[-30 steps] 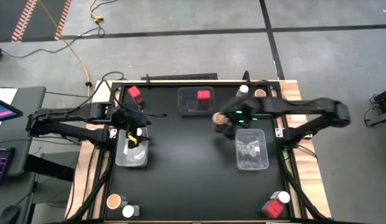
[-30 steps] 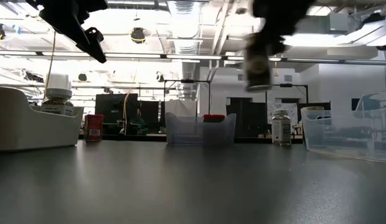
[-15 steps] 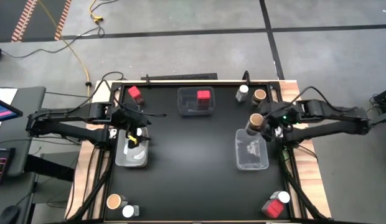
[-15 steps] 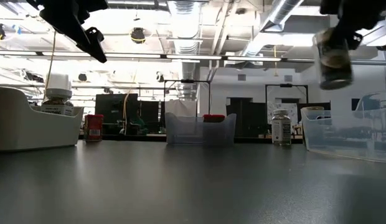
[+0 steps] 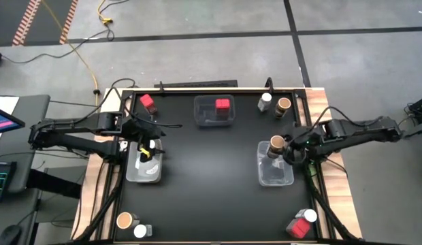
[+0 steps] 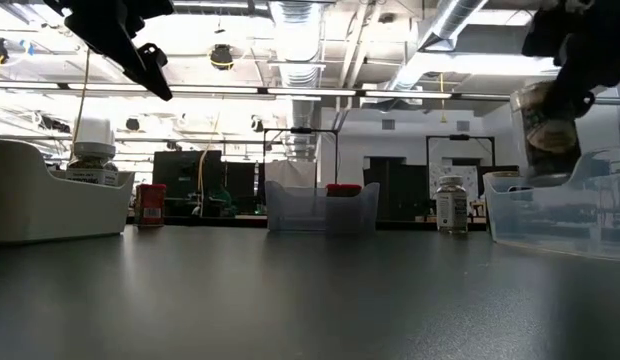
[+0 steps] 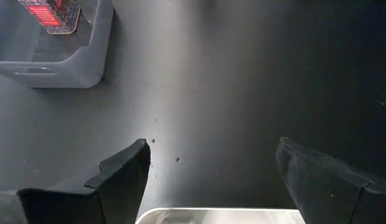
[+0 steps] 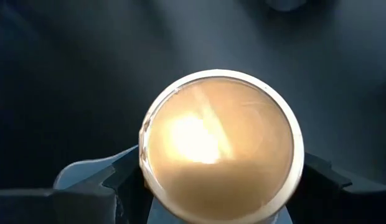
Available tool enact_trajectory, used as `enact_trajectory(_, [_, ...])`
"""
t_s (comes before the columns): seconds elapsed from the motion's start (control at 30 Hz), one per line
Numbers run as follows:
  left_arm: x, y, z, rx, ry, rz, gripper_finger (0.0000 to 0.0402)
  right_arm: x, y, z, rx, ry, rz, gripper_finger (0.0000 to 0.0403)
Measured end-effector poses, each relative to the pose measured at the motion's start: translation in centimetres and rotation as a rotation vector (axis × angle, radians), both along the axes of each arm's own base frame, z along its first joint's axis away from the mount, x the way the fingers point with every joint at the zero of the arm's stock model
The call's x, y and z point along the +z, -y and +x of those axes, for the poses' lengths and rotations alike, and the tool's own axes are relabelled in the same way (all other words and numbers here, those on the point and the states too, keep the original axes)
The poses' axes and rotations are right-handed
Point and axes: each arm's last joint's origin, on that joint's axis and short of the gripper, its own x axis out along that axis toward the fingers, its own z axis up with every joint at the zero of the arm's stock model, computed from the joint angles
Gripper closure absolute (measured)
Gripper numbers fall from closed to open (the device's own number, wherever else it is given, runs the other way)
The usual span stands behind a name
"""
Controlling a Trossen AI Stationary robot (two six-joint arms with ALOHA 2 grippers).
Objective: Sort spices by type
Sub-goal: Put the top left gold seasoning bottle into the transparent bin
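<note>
Spice jar with a round tan lid and glass body (image 5: 276, 144) hangs above the far end of the clear rectangular plastic bin (image 5: 275, 174) on the right of the black tabletop (image 5: 204, 170); we see our right end effector (image 5: 284, 151) clamped on it (the lid fills the right wrist view (image 8: 219, 144), a dark finger on either side). In the low view the jar (image 6: 549, 133) is off the surface, above the bin's rim (image 6: 510, 205). Our left end effector (image 7: 208, 171) hovers spread wide over the white bin (image 5: 143, 171), which holds a white-capped jar (image 6: 92, 150). A red-topped container (image 5: 222, 105) sits in the far middle bin.
</note>
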Motion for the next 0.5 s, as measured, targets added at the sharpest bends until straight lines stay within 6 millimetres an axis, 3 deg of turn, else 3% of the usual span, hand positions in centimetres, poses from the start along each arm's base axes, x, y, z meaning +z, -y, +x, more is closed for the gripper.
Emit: enact_trajectory(0.5, [0.0, 0.0, 0.0, 0.000, 0.000, 0.000, 0.0068, -4.5, -0.9, 0.5, -0.029, 0.004, -0.054, 0.0096])
